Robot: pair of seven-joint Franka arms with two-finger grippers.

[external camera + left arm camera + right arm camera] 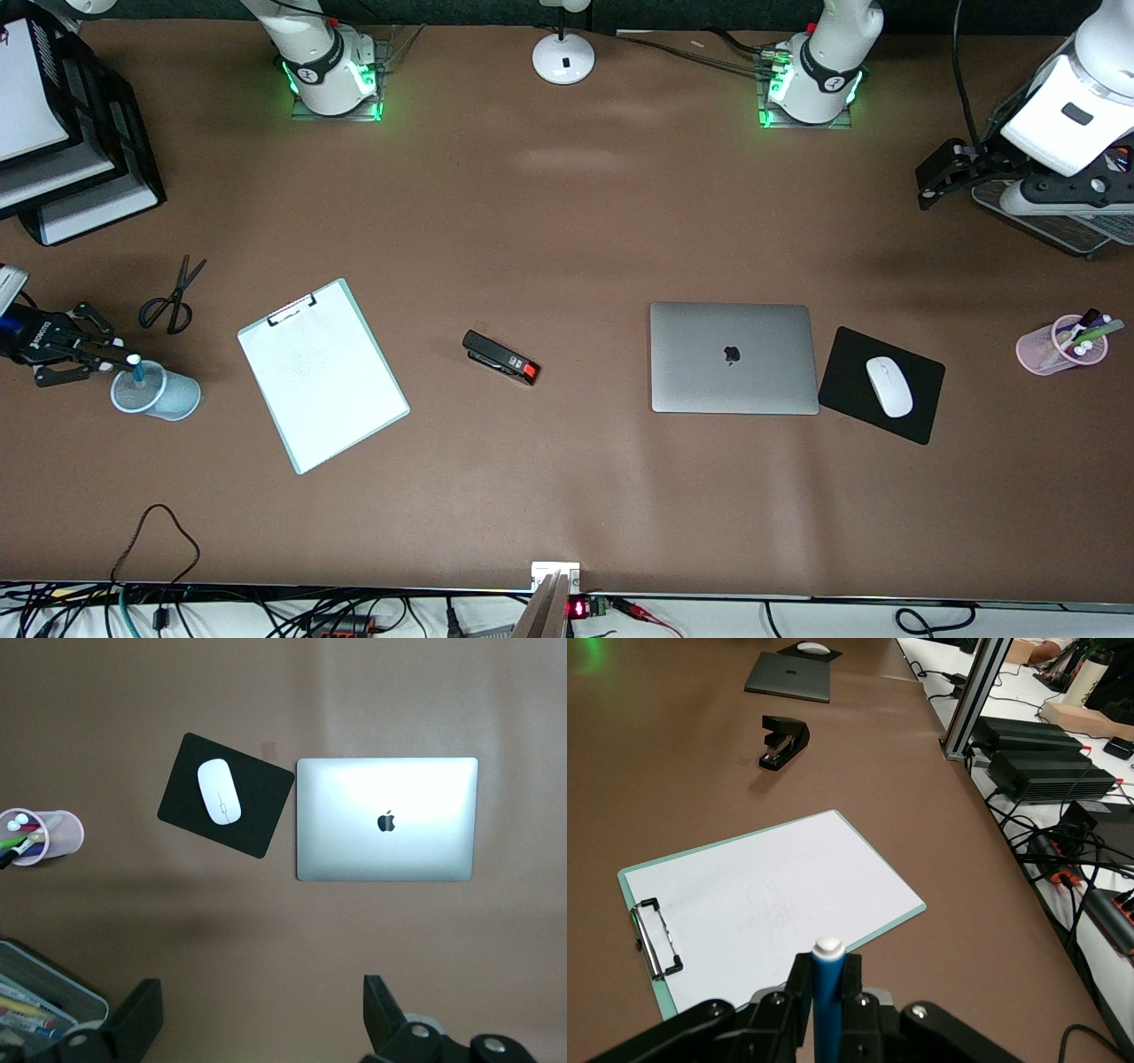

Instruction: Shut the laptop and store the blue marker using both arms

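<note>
**Lid down, marker poised over the cup**

Far left of the front view: right tool [113,359] pinching the blue marker [135,367] upright, its pale cap up, its lower end inside the pale blue cup [156,392] at the right arm's end of the desk [567,221]. The right wrist view confirms the fingers pressed on the marker's barrel. Not let go yet, so I judge storing is nearly done; release is what is left.

Moving rightward: scissors [170,299], clipboard [322,374], black stapler [500,356].

Right of centre: the laptop [733,357] lies flat, lid shut, dark apple logo on top. That half looks finished. Mouse pad [881,385] with white mouse [889,386] just beside it.

Upper right: left tool [941,175] hangs spread and empty, waiting.

No readable writing apart from small white lettering on the right tool, too small to make out.
</note>
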